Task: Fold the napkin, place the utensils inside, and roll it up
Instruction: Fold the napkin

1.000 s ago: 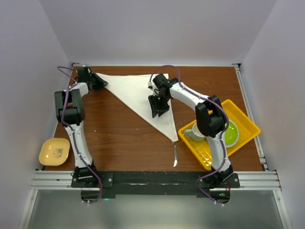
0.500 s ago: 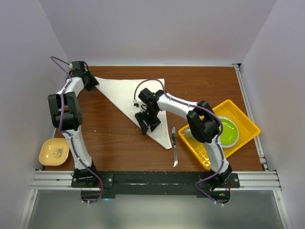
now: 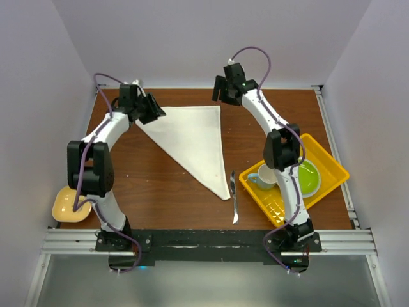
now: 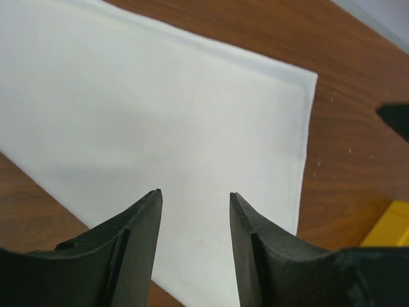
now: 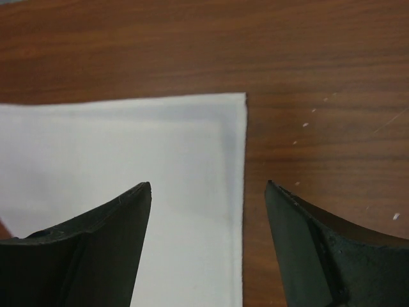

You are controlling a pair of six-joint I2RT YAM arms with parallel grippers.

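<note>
The white napkin (image 3: 195,137) lies folded into a triangle on the brown table, its point toward the front. The silver knife (image 3: 234,197) lies on the table just right of that point, apart from the cloth. My left gripper (image 3: 155,111) is open above the napkin's far left corner; in the left wrist view its jaws (image 4: 195,192) stand apart over the cloth (image 4: 160,115). My right gripper (image 3: 221,94) is open above the far right corner; its jaws (image 5: 208,185) straddle the napkin's right edge (image 5: 192,160).
A yellow tray (image 3: 334,164) at the right holds a pale blue cup (image 3: 259,178) and a green bowl (image 3: 309,178). A small yellow bowl (image 3: 68,203) sits at the front left. White walls close in the table.
My right gripper has risen from the napkin's middle and moved to its far right corner. My left gripper has shifted right. The napkin slid left, off the knife, earlier on.
</note>
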